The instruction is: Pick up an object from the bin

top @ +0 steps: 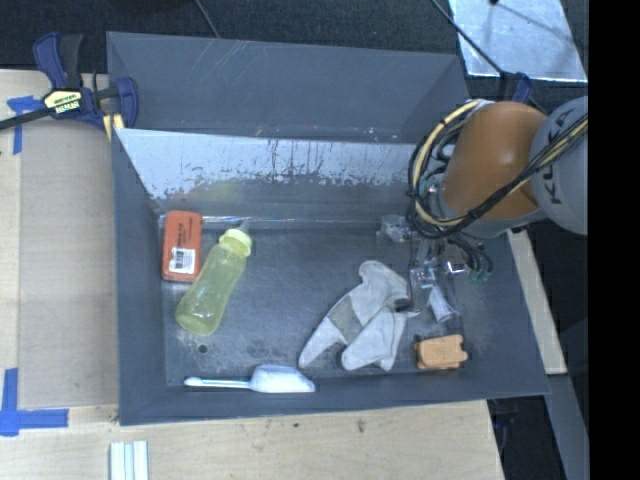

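Observation:
My gripper (428,303) hangs low at the right side of the bin, its fingers pointing down just right of a crumpled grey and white glove (362,318). The fingers stand a little apart with nothing between them. Directly below the gripper, near the bin's front right corner, lies a small orange-brown sponge-like block (441,352). The gripper's left fingertip is close to the glove's right edge; I cannot tell whether it touches.
A yellow-green bottle (213,285) lies at the left, with an orange box (181,246) beside it at the back left. A white scoop with a thin handle (262,379) lies along the front wall. The arm's orange cover and cables hang over the right wall.

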You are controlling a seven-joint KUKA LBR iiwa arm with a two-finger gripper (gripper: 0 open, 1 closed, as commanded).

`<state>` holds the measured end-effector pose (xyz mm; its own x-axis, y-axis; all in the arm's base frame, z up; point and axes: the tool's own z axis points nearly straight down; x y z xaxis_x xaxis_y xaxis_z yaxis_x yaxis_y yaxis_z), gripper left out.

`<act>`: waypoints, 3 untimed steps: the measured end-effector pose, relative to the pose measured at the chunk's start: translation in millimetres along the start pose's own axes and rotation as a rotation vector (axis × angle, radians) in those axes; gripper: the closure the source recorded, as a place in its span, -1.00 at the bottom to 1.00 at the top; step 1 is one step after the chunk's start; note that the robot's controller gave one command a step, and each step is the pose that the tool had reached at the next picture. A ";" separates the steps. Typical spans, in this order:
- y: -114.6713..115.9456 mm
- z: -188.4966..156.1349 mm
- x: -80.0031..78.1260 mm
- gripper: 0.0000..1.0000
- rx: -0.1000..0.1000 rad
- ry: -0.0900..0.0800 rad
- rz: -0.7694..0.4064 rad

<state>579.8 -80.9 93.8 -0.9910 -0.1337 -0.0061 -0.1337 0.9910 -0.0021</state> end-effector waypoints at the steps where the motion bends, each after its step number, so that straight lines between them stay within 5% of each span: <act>1: 63.4 13.6 11.3 1.00 -0.001 -0.002 0.075; 2: 63.4 13.6 11.3 1.00 -0.001 -0.002 0.075; 3: 51.8 -187.7 -11.2 1.00 0.000 -0.006 0.078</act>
